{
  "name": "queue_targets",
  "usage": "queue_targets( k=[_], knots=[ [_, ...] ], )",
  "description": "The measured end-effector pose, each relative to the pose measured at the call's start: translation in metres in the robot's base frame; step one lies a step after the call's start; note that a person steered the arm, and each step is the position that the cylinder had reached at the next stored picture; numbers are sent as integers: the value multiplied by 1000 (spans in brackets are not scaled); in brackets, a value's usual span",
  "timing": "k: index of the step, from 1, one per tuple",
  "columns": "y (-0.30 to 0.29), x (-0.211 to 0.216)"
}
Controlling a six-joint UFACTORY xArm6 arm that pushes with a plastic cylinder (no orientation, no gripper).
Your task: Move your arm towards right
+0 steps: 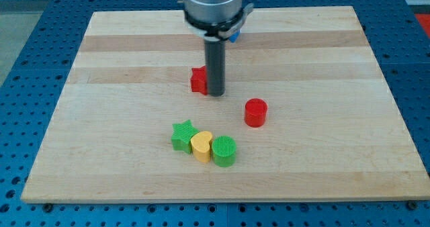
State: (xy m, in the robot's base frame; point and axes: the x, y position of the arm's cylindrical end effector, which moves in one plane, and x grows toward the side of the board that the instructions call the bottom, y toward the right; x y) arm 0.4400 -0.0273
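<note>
Camera view shows my tip [216, 94], a bare rod with no pincer to open or hold anything, touching the right side of a red block [198, 80], so heading right probably leaves it behind, with 1 red cylinder [255, 112] lower-right and 3 clustered blocks below.

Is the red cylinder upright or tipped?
Upright: the red cylinder stands on the board, round flat face up, apart from my tip.
</note>
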Motion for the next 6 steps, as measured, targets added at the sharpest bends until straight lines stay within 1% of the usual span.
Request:
queue_targets(
  k=[1, 2, 4, 5, 6],
  knots=[
    [-30, 20],
    [-64, 31],
    [-149, 40],
    [-181, 60],
    [-192, 94]
  ],
)
